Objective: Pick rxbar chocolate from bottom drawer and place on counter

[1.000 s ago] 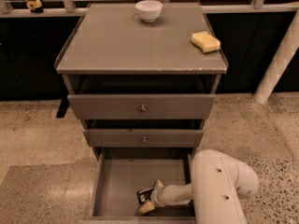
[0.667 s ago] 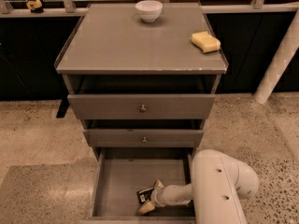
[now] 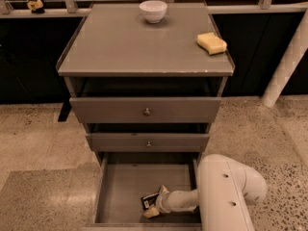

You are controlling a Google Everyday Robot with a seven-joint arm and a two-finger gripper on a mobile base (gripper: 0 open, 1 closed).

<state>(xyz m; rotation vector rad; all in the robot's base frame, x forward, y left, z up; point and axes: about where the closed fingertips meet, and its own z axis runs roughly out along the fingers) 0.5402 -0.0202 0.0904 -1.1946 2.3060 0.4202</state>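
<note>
The rxbar chocolate [image 3: 148, 200], a small black bar with white print, lies low in the open bottom drawer [image 3: 125, 184], near its front right. My gripper [image 3: 157, 201] reaches into the drawer from the right. One pale finger [image 3: 163, 190] is behind the bar and one in front of it, and the gripper is closing but not yet shut on it. The bar is at drawer-floor level. The counter [image 3: 130, 42] is the flat grey cabinet top above.
A white bowl [image 3: 153, 10] stands at the counter's back middle and a yellow sponge [image 3: 211, 43] at its right edge. The two upper drawers with round knobs [image 3: 147, 111] are partly pulled out. My white arm [image 3: 226, 191] is right of the drawer. A white pole [image 3: 288, 61] stands at the far right.
</note>
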